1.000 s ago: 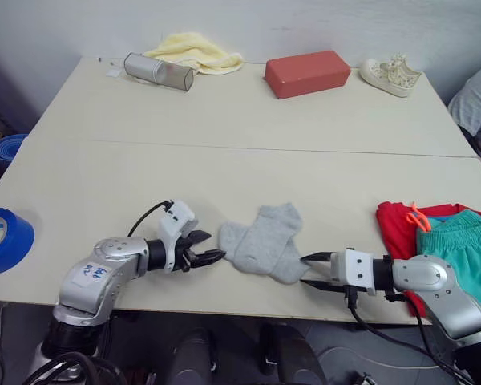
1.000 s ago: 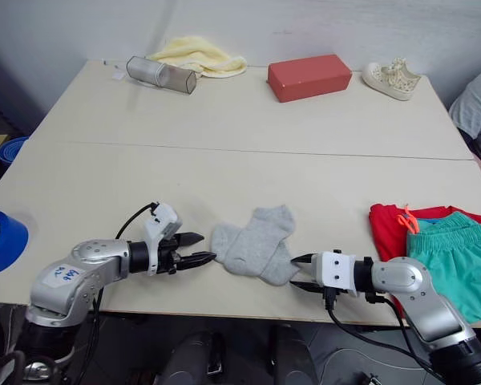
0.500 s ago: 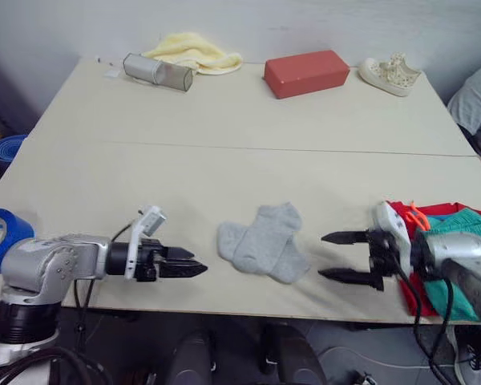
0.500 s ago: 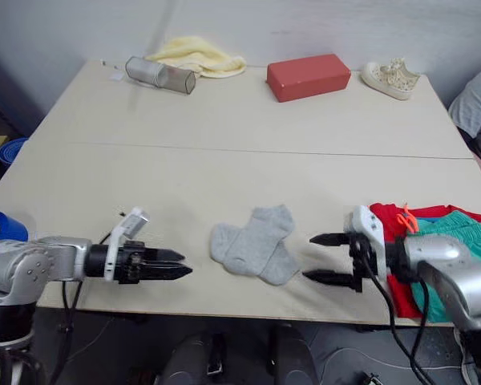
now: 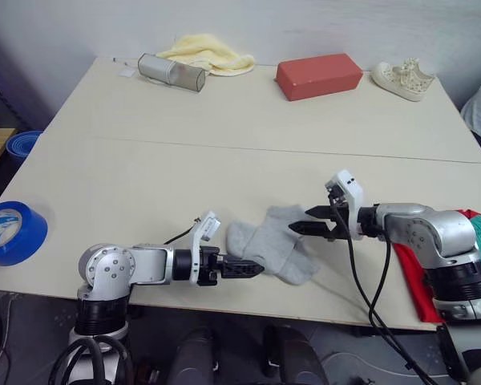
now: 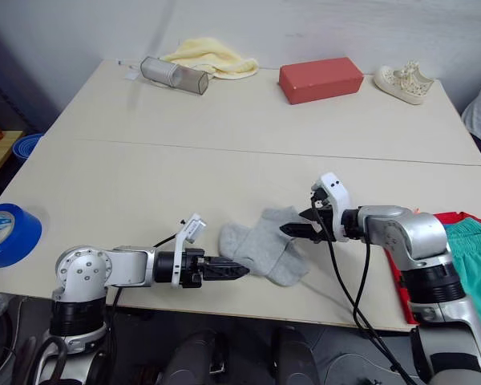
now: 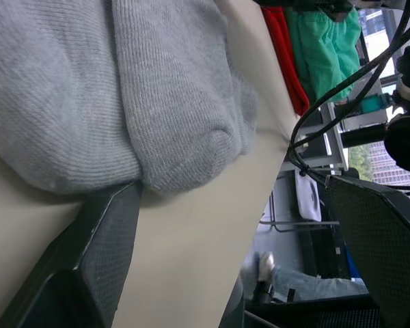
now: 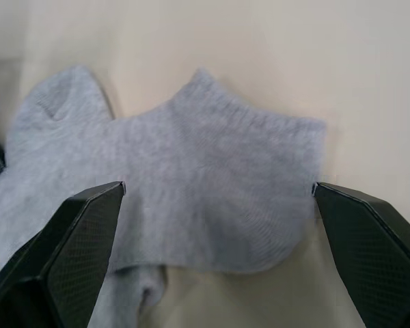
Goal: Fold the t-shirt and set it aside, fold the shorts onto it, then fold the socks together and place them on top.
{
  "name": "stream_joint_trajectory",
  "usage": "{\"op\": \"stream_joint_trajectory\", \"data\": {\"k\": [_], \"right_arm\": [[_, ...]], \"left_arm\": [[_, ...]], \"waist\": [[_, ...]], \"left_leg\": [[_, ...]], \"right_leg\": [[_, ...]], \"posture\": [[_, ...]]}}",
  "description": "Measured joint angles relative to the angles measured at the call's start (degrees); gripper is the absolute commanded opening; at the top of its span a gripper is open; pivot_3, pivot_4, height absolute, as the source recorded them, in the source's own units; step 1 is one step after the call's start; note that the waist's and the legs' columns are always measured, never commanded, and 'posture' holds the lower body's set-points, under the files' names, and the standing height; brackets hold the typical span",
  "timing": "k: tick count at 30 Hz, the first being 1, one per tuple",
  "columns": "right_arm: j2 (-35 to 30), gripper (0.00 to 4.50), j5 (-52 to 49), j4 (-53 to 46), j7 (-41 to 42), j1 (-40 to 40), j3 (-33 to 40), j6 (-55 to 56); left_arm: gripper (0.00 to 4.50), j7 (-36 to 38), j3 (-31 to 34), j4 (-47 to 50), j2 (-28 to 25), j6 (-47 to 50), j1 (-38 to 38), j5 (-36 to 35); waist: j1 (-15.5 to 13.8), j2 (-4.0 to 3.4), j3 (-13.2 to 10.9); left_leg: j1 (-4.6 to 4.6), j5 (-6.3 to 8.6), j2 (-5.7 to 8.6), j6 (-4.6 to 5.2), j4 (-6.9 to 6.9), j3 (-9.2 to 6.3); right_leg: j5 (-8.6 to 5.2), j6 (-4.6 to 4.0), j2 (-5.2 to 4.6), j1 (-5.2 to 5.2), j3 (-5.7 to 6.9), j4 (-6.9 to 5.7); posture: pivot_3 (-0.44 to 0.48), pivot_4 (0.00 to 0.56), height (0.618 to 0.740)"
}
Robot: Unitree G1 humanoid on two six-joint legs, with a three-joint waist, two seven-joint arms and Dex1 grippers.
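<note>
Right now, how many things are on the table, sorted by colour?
Red: 2, t-shirt, block
Grey: 2, socks
Teal: 1, shorts
Yellow: 1, cloth
White: 1, sneaker
Silver: 1, canister
Blue: 1, tape roll
Total: 9

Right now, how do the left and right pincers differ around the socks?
The left pincer lies low at the socks' near edge, pointing right; the right pincer comes from the opposite side at their far end, pointing left. Both are open at the socks, gripping nothing.
</note>
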State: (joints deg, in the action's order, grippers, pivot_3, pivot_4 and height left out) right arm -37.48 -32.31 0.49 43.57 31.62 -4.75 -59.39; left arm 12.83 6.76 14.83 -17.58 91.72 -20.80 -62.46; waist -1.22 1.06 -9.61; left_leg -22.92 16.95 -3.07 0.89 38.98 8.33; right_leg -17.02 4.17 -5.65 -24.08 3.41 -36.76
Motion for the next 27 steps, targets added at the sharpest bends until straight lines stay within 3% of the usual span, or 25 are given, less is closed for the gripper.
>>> {"op": "stream_joint_trajectory", "data": {"k": [2, 6, 9, 14, 20, 27], "right_arm": [[1.6, 4.5, 0.8, 1.0, -0.9, 0.7, 0.1, 0.4], [3.5, 4.5, 1.5, 2.1, -2.0, 1.1, 0.4, 0.6], [4.4, 3.89, 2.1, 2.6, -2.2, 1.2, 0.6, 1.1], [5.5, 2.23, 3.0, 3.5, -2.7, 1.2, 0.8, 2.3], [6.2, 0.19, 2.8, 2.0, -2.7, -1.5, 3.3, 4.6], [6.2, 0.04, 1.2, -2.7, -2.5, -4.7, 8.2, 7.2]], "left_arm": [[3.93, -2.9, -0.1, 0.0, 1.3, 0.0, 0.0, -0.3], [2.61, -7.8, 0.0, -0.2, 3.5, -0.7, 0.8, -0.1], [1.64, -9.7, 0.0, -1.3, 5.1, -1.0, 0.9, 0.3], [0.06, -11.9, -0.1, -1.9, 6.4, -0.8, 1.2, 0.8], [0.0, -11.4, 0.7, -1.5, 5.6, -0.6, 1.5, -0.5], [0.0, -6.1, 2.1, -1.2, 0.3, 0.4, 2.4, -3.3]], "waist": [[0.0, -0.05, 0.0], [0.1, -0.06, 0.1], [0.0, -0.03, 0.2], [0.1, -0.04, 0.2], [0.3, -0.16, 0.3], [1.7, -0.13, 0.2]], "left_leg": [[0.27, 0.04, 0.03, 0.06, -0.04, -0.05], [0.59, 0.22, 0.1, 0.03, -0.27, -0.06], [0.59, 0.19, 0.21, 0.05, -0.46, -0.05], [0.58, 0.11, 0.31, 0.18, -0.76, 0.0], [0.59, 0.13, 0.3, 0.02, -0.83, 0.02], [0.55, 0.0, 0.12, -0.07, -0.97, 0.03]], "right_leg": [[0.03, 0.06, -0.02, 0.37, 0.09, 0.23], [0.06, 0.1, -0.13, 0.74, 0.11, 0.56], [0.09, 0.15, -0.19, 0.75, 0.11, 0.74], [0.09, 0.16, -0.27, 0.71, 0.1, 0.92], [0.1, 0.17, -0.25, 0.66, 0.1, 0.91], [0.1, 0.18, -0.02, 0.5, 0.09, 0.91]], "posture": [[0.0, 0.15, 0.74], [0.0, 0.15, 0.74], [0.0, 0.15, 0.74], [0.0, 0.15, 0.74], [0.0, 0.15, 0.74], [0.0, 0.15, 0.74]]}}
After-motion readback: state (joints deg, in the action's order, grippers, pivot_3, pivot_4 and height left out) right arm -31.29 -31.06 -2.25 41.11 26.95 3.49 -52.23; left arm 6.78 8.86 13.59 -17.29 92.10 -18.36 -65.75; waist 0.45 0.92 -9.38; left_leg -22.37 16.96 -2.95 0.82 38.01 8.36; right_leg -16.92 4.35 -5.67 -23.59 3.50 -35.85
